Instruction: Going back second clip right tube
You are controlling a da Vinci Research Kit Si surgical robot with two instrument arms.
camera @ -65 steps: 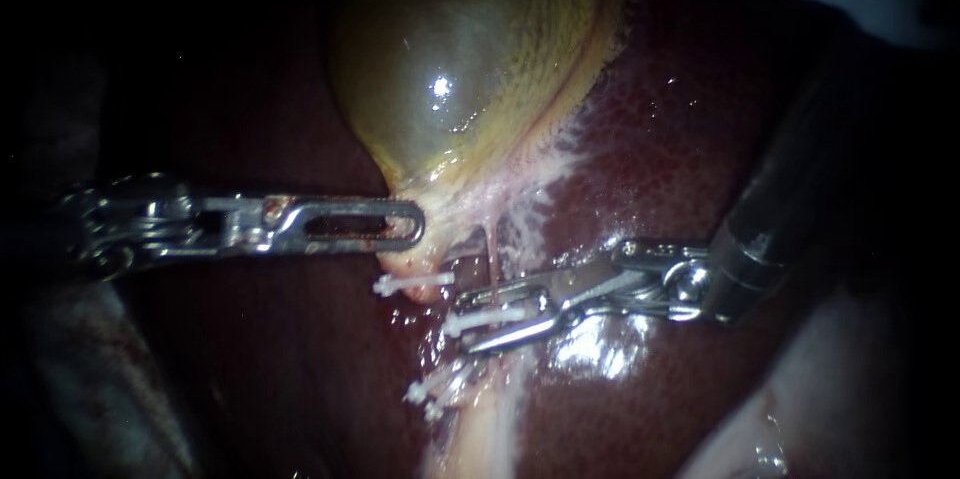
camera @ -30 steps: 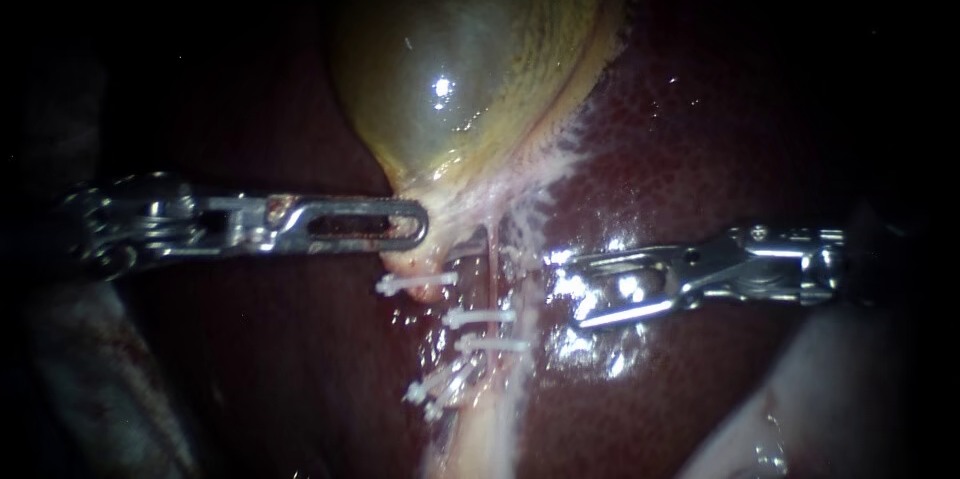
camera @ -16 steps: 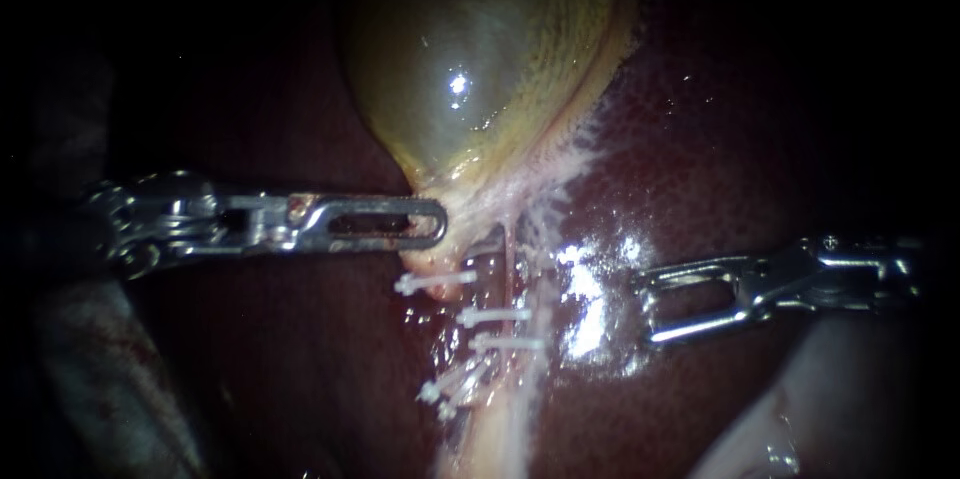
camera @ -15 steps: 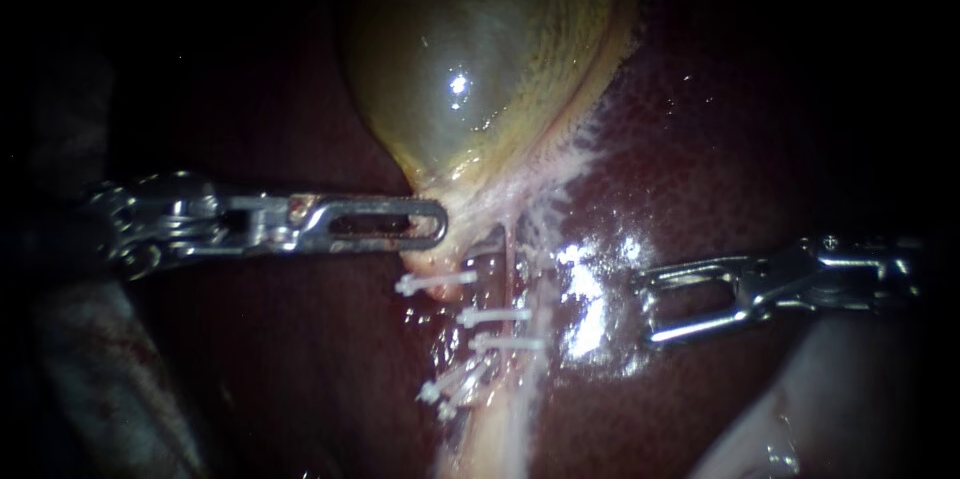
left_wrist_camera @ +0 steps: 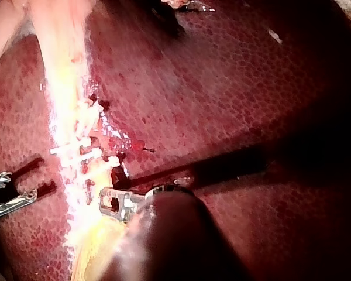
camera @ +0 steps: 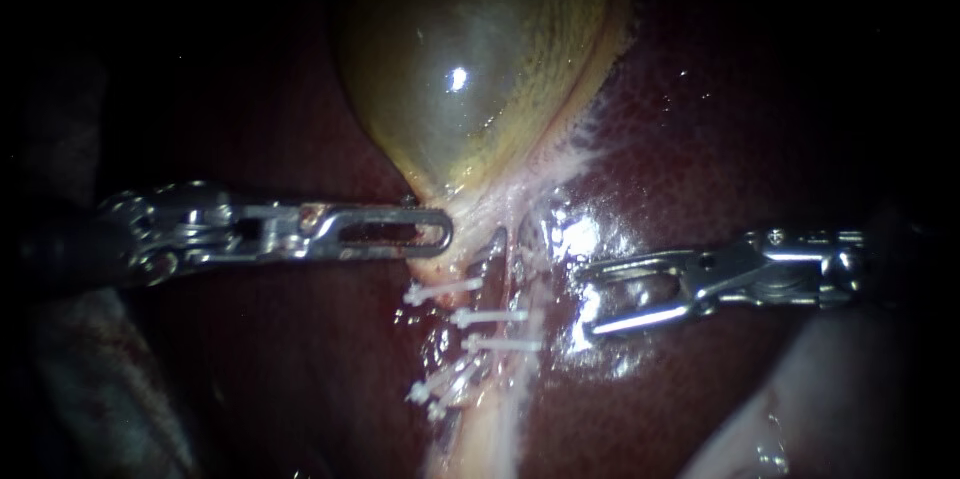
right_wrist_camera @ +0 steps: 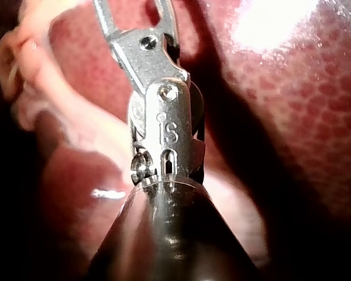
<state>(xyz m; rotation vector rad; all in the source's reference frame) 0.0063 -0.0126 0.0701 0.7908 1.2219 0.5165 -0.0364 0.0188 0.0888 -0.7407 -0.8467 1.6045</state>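
Clips (camera: 487, 316), small, stiff and white, cross the right tube (camera: 512, 330) just below the gallbladder (camera: 470, 89). The tube itself should be soft, slick and easily torn, so it is better held by the tissue alongside. Beside it, over the liver (camera: 700, 159), hangs the right instrument (camera: 588, 297), jaws spread and empty. The left instrument (camera: 440, 231) seems to pinch the gallbladder's neck.

The left instrument (camera: 440, 231) is bright steel with a slotted jaw and reddish smears. The right instrument (camera: 592, 297) shows silvery windowed jaws, pivot screws and a seemingly dark shaft.
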